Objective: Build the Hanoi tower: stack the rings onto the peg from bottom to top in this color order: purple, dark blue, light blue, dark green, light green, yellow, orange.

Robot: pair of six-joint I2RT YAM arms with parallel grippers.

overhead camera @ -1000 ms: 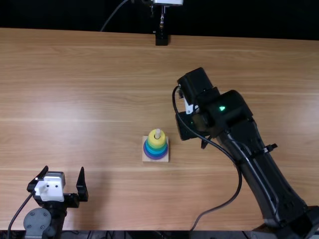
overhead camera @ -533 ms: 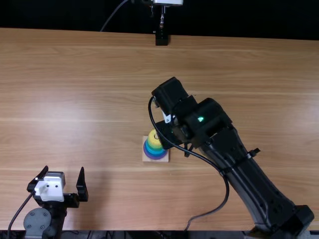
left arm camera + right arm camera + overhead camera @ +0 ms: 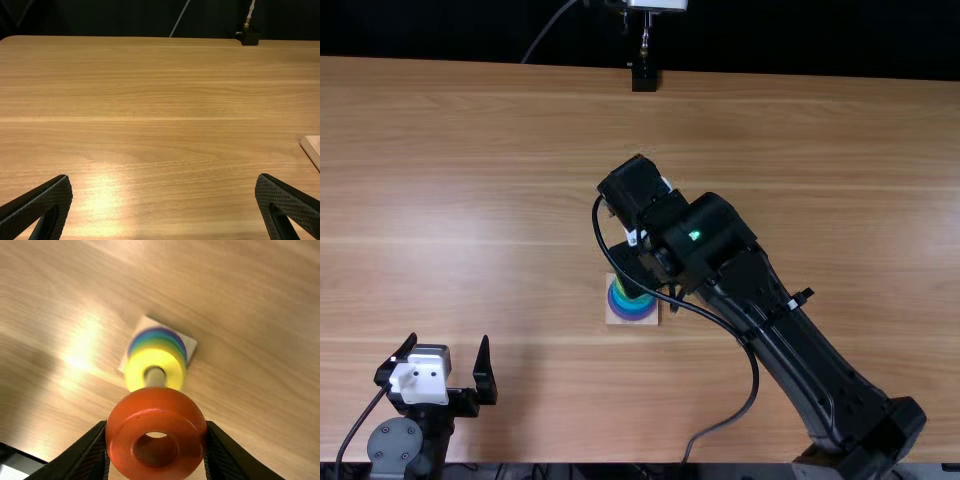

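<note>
Moved vs. earlier: R gripper [image 3: 632,268], from right of base [image 3: 612,316] to above it; top view of yellow ring [image 3: 134,372] now blocked. Same pos.: base, L gripper [image 3: 449,341].

Item: orange ring [image 3: 120,435], qty 1. Loc.: R gripper, jaws clenched on it, one finger per side; near peg [image 3: 155,377], contact w/ peg can't tell.

Item: stack on peg, yellow uppermost, green & blue below, purple ring [image 3: 632,317] lowest, on base.

Item: L gripper, near-left of table [image 3: 520,200], jaws released, spread wide.
</note>
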